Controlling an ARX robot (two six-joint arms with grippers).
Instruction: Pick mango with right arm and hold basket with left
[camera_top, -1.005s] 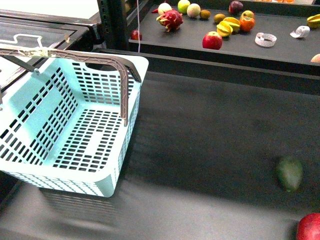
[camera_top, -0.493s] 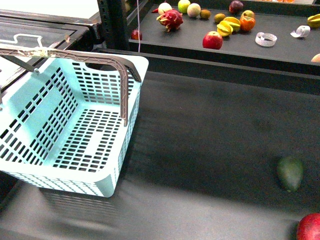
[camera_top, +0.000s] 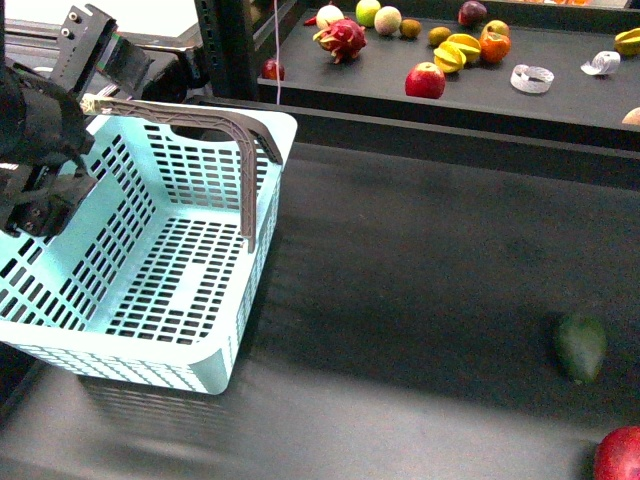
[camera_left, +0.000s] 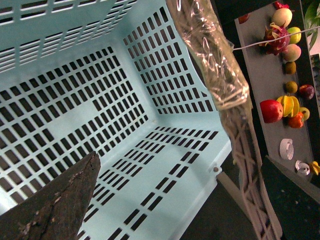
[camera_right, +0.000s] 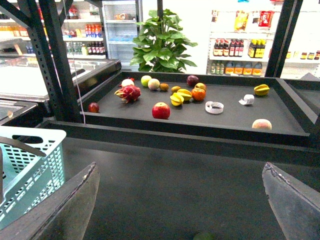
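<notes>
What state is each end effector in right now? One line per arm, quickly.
Left end effector: open, holding nothing, poised at the basket.
Right end effector: open, holding nothing.

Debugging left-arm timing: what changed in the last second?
The left arm has come into the front view from the left and now hangs over the basket's left wall, near the handle. The left gripper is open and grips nothing. The basket, the dark green fruit and the red apple have not moved.
</notes>
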